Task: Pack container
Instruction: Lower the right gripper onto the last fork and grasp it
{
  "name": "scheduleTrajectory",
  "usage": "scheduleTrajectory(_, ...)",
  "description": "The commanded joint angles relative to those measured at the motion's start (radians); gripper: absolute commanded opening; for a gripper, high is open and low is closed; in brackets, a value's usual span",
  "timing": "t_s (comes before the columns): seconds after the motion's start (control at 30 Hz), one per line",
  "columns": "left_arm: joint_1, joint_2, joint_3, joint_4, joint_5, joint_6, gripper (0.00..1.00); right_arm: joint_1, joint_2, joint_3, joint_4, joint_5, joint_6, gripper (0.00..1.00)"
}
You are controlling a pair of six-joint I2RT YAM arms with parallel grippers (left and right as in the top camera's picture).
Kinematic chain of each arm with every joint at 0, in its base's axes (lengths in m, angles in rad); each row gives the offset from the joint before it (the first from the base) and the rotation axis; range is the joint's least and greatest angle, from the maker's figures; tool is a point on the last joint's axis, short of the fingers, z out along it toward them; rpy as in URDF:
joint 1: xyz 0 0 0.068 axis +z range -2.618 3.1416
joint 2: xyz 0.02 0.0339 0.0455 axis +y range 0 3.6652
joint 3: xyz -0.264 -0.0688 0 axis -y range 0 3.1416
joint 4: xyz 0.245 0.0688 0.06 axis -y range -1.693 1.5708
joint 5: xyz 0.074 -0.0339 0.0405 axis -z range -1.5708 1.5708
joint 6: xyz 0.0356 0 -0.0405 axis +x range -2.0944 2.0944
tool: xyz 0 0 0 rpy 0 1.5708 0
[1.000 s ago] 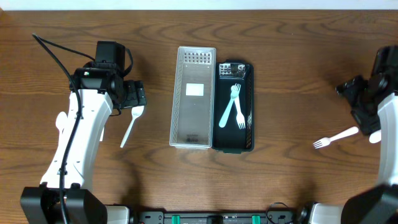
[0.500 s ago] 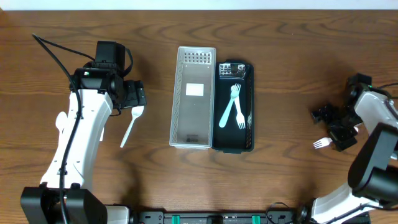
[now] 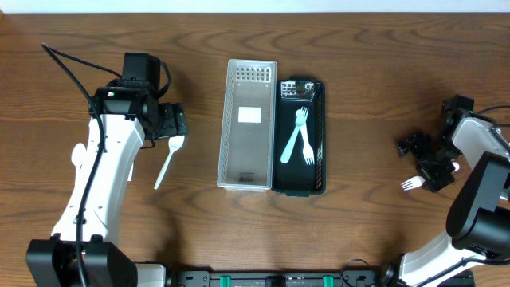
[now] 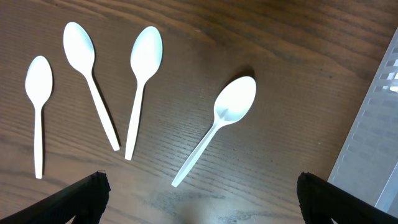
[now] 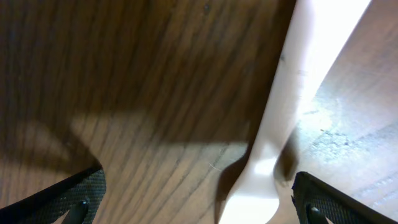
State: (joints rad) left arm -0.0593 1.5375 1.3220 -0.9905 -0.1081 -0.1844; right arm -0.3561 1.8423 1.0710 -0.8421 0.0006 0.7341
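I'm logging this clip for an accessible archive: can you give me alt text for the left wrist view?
Four white plastic spoons lie on the dark wooden table, three grouped at left and one apart near the centre. The left gripper is open, its black fingertips in the bottom corners gripping nothing, and a translucent tray edges in at right.

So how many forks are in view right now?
3. A blue fork and a white fork lie in the tray. The third fork is on the table, within the open right gripper. The arms may hide others.
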Motion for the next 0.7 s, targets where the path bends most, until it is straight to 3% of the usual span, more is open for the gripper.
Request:
scheduleTrajectory(0.0, 0.006, -0.013, 0.017, -0.003, -0.008, -0.011, 0.98, 0.004, 0.019, -0.063, 0.011, 0.017, -0.014, 0.99)
scheduleTrajectory(0.23, 0.006, -0.013, 0.017, -0.002, -0.008, -0.011, 0.98, 0.004, 0.019, -0.113, 0.024, 0.016, -0.013, 0.97)
scheduleTrajectory(0.47, 0.006, -0.013, 0.017, -0.002, -0.008, -0.011, 0.98, 0.004, 0.019, -0.114, 0.022, -0.010, -0.013, 0.67)
scheduleTrajectory(0.67, 0.006, -0.013, 0.017, -0.003, -0.008, -0.011, 0.98, 0.004, 0.019, -0.114, 0.024, -0.017, -0.013, 0.49)
